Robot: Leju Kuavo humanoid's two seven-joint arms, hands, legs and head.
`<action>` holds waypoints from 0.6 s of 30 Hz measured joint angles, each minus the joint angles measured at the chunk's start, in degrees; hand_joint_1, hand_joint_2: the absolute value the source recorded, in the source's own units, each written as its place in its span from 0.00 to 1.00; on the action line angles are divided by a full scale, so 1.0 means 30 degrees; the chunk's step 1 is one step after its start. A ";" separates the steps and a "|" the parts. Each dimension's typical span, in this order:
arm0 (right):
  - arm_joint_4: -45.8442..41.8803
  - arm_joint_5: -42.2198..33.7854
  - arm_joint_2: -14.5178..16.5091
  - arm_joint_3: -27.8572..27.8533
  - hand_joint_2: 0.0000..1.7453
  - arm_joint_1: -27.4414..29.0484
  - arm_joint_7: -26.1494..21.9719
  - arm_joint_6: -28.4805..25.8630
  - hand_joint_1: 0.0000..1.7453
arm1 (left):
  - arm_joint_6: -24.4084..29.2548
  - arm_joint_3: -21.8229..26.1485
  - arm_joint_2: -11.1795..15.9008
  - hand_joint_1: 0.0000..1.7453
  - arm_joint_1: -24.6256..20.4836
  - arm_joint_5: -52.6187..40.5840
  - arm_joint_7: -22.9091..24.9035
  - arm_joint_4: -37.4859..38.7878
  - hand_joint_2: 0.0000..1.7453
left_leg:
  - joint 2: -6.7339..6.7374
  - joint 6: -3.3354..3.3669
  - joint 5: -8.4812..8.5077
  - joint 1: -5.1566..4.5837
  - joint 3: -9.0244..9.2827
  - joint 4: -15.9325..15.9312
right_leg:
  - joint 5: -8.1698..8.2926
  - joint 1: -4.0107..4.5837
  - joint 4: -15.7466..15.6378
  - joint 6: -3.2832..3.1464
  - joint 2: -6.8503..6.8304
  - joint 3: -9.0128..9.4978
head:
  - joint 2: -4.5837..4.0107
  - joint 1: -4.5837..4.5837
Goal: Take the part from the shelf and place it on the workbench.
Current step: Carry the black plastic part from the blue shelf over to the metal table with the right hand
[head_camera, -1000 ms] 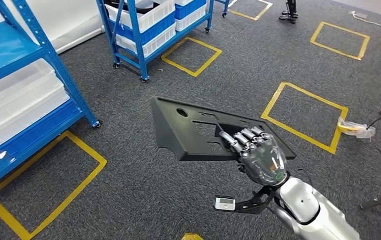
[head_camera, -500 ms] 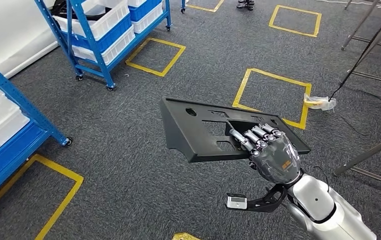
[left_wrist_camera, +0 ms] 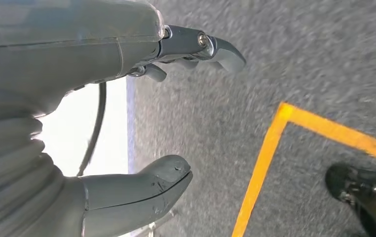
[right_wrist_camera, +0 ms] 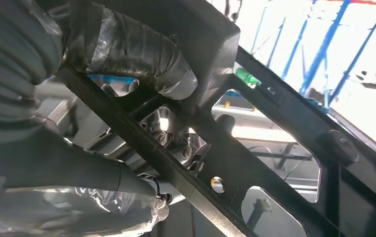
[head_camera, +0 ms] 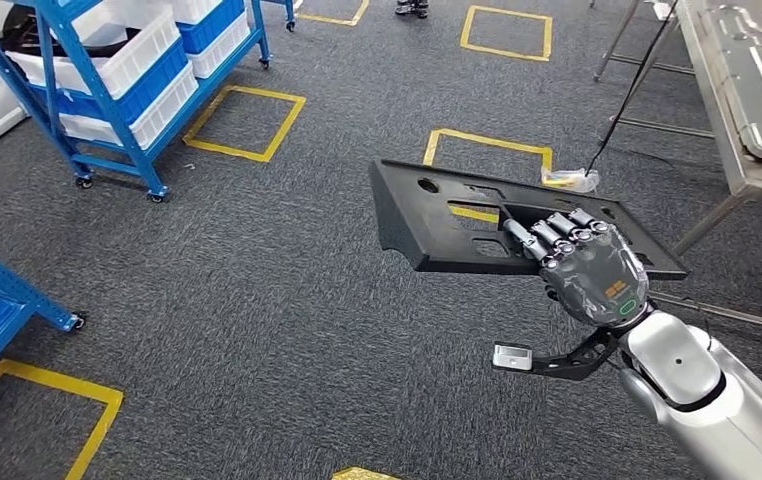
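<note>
Part [head_camera: 457, 225]: flat black plastic panel w/ rectangular cutouts, a round hole, raised rim; carried above grey carpet floor [head_camera: 257, 300], near metal counter [head_camera: 747, 120]. Right hand [head_camera: 582, 265] fingers [head_camera: 547, 235] clamped on its near edge thru a cutout. Left hand [left_wrist_camera: 77, 123] fingers apart, holding nothing.

Silver right arm [head_camera: 702, 395], dark grey hand [head_camera: 587, 265] with orange marking, black wrist bracket [head_camera: 557, 362]

We are looking down on dark grey carpet [head_camera: 257, 300] marked with yellow tape squares [head_camera: 245, 122], a blue wheeled rack [head_camera: 107, 80] holding white and blue bins standing far left, a metal surface [head_camera: 747, 110] at far right.
</note>
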 joint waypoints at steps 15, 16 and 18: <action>0.0317 0.1346 -0.1735 -0.1736 1.00 0.0083 0.0106 0.0348 1.00 | 0.0013 -0.0004 0.0018 0.00 -0.0089 0.0000 0.0033 0.0007 1.00 | 0.1845 -0.0634 -0.1193 -0.0210 0.0350 0.0748 | 0.0705 0.0144 -0.1482 -0.0758 -0.1636 0.0930 | 0.0000 -0.0016; 0.0326 0.1344 -0.1813 -0.1862 1.00 0.0091 0.0118 0.0363 1.00 | 0.0020 -0.0005 0.0017 0.00 -0.0077 0.0000 0.0044 0.0007 1.00 | 0.1253 -0.0652 -0.1760 -0.0165 -0.0113 0.1757 | 0.0729 0.0118 -0.1521 -0.0855 -0.1460 0.0966 | 0.0000 -0.0014; 0.0361 0.1350 -0.1885 -0.2004 1.00 0.0120 0.0140 0.0408 1.00 | 0.0036 -0.0005 0.0011 0.00 -0.0033 0.0000 0.0082 0.0007 1.00 | 0.0614 -0.0641 -0.2854 -0.0150 -0.1417 0.4330 | 0.0730 0.0185 -0.1510 -0.0965 -0.1031 0.0956 | 0.0000 -0.0015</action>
